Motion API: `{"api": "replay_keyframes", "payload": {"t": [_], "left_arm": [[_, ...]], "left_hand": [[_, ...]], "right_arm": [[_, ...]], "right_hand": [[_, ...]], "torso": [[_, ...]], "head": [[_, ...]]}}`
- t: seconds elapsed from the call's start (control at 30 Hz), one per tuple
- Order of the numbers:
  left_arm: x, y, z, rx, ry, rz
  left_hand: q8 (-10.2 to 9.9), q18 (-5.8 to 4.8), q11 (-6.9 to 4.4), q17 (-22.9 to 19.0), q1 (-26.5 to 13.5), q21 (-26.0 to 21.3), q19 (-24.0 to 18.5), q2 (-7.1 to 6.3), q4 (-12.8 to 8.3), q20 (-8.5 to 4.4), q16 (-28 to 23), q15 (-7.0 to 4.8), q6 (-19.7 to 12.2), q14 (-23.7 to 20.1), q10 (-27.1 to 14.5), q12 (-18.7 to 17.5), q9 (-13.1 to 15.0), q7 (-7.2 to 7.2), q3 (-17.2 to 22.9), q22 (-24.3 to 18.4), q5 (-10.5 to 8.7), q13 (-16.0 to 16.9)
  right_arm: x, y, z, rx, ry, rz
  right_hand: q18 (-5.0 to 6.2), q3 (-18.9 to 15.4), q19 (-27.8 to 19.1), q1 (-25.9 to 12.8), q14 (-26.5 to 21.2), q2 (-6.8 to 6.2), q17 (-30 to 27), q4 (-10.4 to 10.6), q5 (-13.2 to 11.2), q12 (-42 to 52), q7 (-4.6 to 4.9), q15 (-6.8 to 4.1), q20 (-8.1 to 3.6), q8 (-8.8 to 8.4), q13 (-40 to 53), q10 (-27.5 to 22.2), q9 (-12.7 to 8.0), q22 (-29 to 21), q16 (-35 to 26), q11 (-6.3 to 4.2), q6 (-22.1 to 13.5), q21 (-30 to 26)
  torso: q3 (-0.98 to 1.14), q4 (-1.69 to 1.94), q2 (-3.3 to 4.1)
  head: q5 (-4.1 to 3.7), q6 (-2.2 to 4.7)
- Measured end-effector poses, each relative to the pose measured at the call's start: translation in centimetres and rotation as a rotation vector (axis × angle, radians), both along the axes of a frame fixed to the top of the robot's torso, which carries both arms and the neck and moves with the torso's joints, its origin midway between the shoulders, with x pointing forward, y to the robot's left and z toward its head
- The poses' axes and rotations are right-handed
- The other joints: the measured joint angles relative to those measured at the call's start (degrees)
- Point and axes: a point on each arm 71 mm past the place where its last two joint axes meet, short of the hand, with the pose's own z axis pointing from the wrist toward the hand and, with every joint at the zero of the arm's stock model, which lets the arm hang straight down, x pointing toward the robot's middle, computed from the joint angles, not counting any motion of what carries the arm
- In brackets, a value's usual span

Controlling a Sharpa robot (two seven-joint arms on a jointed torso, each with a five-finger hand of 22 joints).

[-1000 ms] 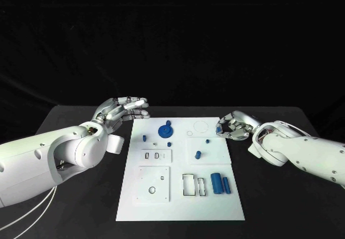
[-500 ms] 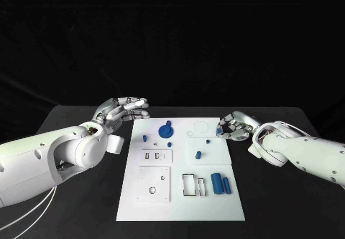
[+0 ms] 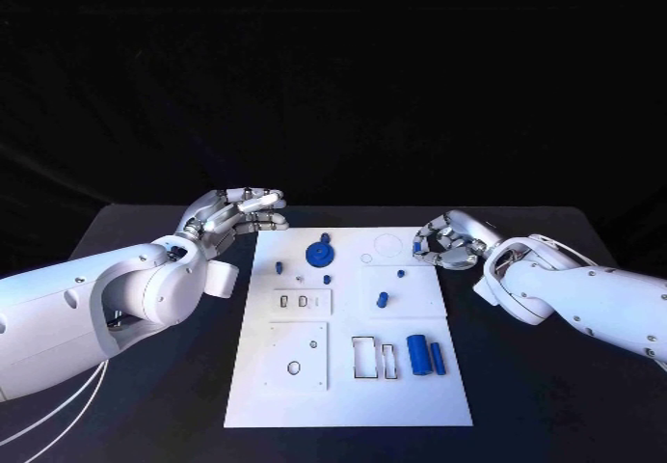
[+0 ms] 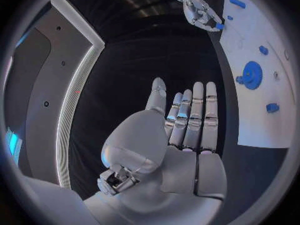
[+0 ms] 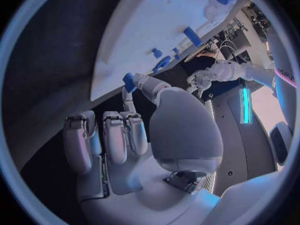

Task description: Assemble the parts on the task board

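Nearest, at the lower middle of the head view, the white task board [image 3: 279, 405] lies flat on the black worktop [image 3: 139, 424], so that its cut-outs face up for loading. Right of its centre, two blue cylinders [image 3: 427, 356] lie side by side next to an outlined rectangular slot [image 3: 367, 357], probably staged there for insertion.

Further up, a small blue peg [image 3: 386, 300] stands in the board, and a blue gear [image 3: 321, 255] sits near the upper middle with small blue pieces [image 3: 280, 267] around it.

At the board's upper right edge the right robot hand [image 3: 447, 242] hovers with fingers curled; the right wrist view shows a small blue part [image 5: 129, 78] pinched between its fingertips [image 5: 139, 81], presumably carried toward a seat on the board.

At the upper left, just off the board's corner, the left robot hand [image 3: 236, 214] holds nothing; the left wrist view shows its fingers [image 4: 195, 116] straight and pressed together, likely waiting clear of the work.
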Motion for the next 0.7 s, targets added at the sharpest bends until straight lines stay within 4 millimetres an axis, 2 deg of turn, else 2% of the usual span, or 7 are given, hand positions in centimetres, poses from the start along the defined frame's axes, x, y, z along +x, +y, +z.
{"api": "replay_keyframes", "payload": {"t": [0.23,0.37,0.57,0.7], "left_arm": [[0.2,0.1,-0.1,0.002,0.001,0.003],[0.4,0.0,-0.2,0.002,0.002,0.004],[0.5,-0.1,-0.3,0.003,0.004,0.004],[0.6,-0.1,-0.3,0.004,0.005,0.004]], "left_hand": [[0.00,0.00,0.00,0.00,0.00,0.00,0.00,0.00,0.00,0.00,0.00,0.00,0.00,0.00,0.00,0.00,0.00,0.00,0.00,0.00,0.00,0.00],[0.00,0.00,0.00,-0.01,0.00,0.00,0.00,0.00,0.00,0.00,0.00,0.00,0.00,0.00,0.00,0.00,0.00,0.00,0.00,0.00,0.00,0.05],[0.00,0.00,0.00,-0.01,0.00,0.00,0.00,0.00,0.00,0.00,0.00,0.00,0.00,0.00,0.00,0.00,-0.01,0.00,0.00,0.00,0.00,0.05],[0.00,0.00,0.00,0.00,0.00,0.00,0.00,0.00,0.00,0.00,0.00,0.00,0.00,0.00,0.00,0.00,0.00,0.00,0.00,0.00,0.00,0.04]], "right_arm": [[-1.1,3.8,2.3,0.040,-0.029,0.045],[-1.8,6.9,3.0,0.045,-0.035,0.076],[-3.0,12.1,3.5,0.022,-0.053,0.136],[-3.6,14.7,3.4,-0.004,-0.061,0.162]], "right_hand": [[0.00,0.08,0.07,-0.25,0.00,0.25,0.00,0.09,0.01,0.00,-0.01,0.00,-0.06,0.00,0.00,0.00,-0.02,-0.01,0.00,0.00,-0.01,0.00],[0.00,0.08,0.07,-0.39,0.00,0.39,0.00,0.09,0.01,0.00,-0.02,0.00,-0.06,0.00,-0.01,0.00,-0.04,-0.01,0.00,0.00,-0.02,0.00],[0.00,0.08,0.07,-0.39,0.00,0.39,0.00,0.09,0.31,0.00,-0.10,0.00,-0.06,0.00,-0.01,0.00,-0.05,-0.01,0.00,0.00,-0.11,0.00],[0.00,0.07,0.07,-0.39,0.00,0.39,0.00,0.09,0.33,0.00,-0.11,0.00,-0.06,0.00,-0.01,0.00,-0.05,-0.01,0.00,0.00,-0.11,0.00]], "torso": [[-0.08,-0.05,-0.16],[-0.22,-0.04,-0.33],[-0.43,0.21,-0.54],[-0.59,0.39,-0.66]], "head": [[0.27,-0.11],[0.59,-0.47],[1.10,-1.31],[1.54,-1.61]]}}
